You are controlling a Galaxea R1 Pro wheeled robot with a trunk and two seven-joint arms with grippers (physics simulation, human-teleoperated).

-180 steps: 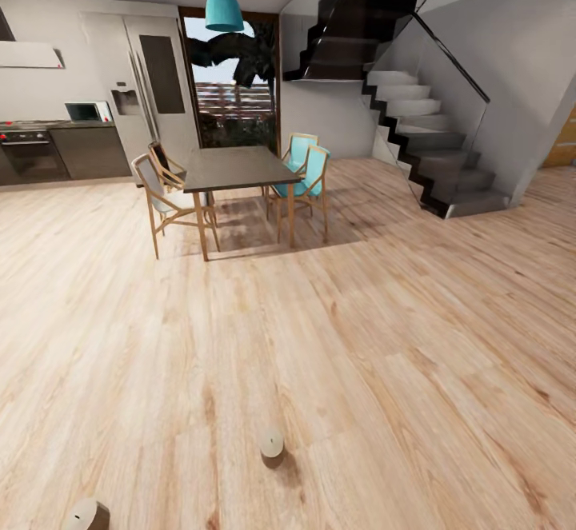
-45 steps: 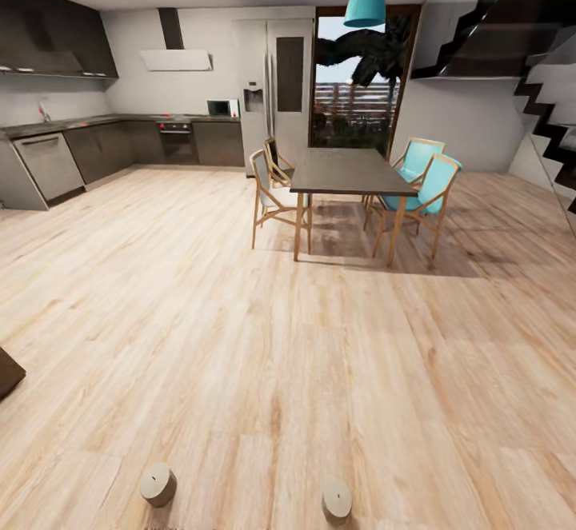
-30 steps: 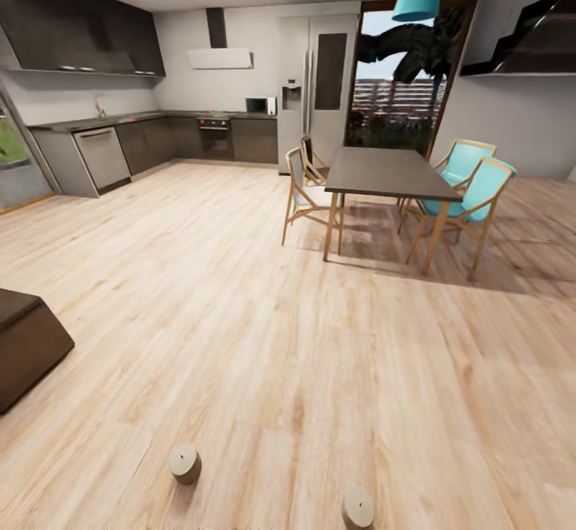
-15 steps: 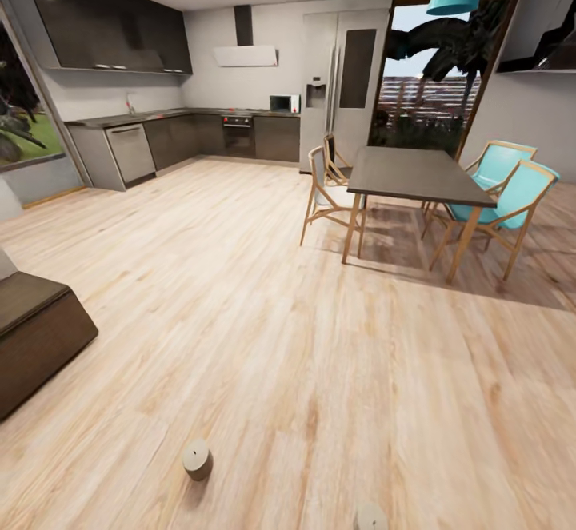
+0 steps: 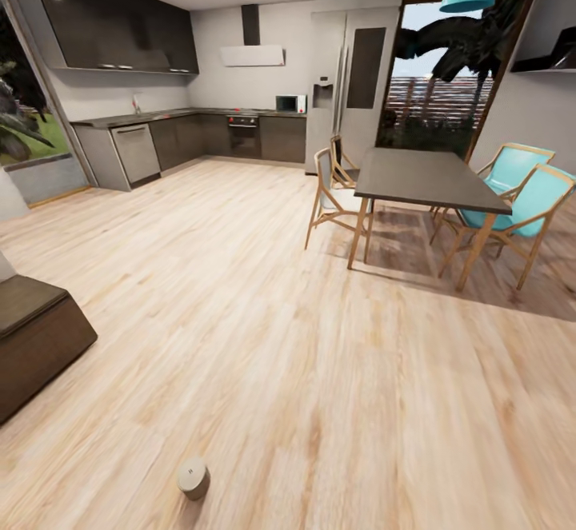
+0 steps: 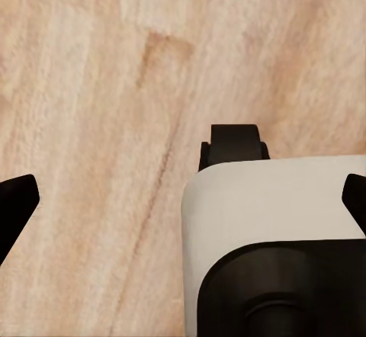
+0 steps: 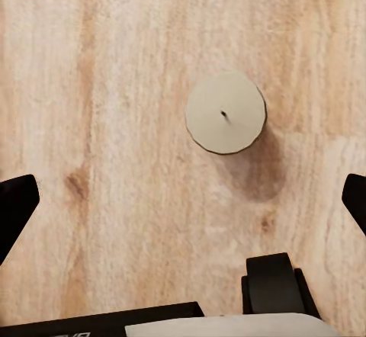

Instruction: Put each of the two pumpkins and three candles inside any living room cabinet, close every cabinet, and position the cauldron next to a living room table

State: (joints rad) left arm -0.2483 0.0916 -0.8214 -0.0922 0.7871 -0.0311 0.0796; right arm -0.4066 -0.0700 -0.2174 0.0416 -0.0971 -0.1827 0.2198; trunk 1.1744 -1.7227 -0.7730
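**Both grippers spread over bare floor, candles on the boards**

The right gripper (image 7: 183,200) has its black fingertips (image 7: 15,200) spread wide, holding nothing, above a squat cream-beige round candle (image 7: 226,113) standing on the pale wooden plank floor (image 7: 114,85). The left gripper (image 6: 183,200) is likewise spread and empty over the boards. From the head, another small beige candle (image 5: 193,478) sits on the floor, with a dark-brown low block (image 5: 32,338) at the left and a dark dining table (image 5: 424,178) with turquoise chairs (image 5: 528,194) beyond.

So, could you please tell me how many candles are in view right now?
2. One candle stands on the wooden floor near the head view's bottom edge. Another candle lies below the right wrist camera. More may be hidden.
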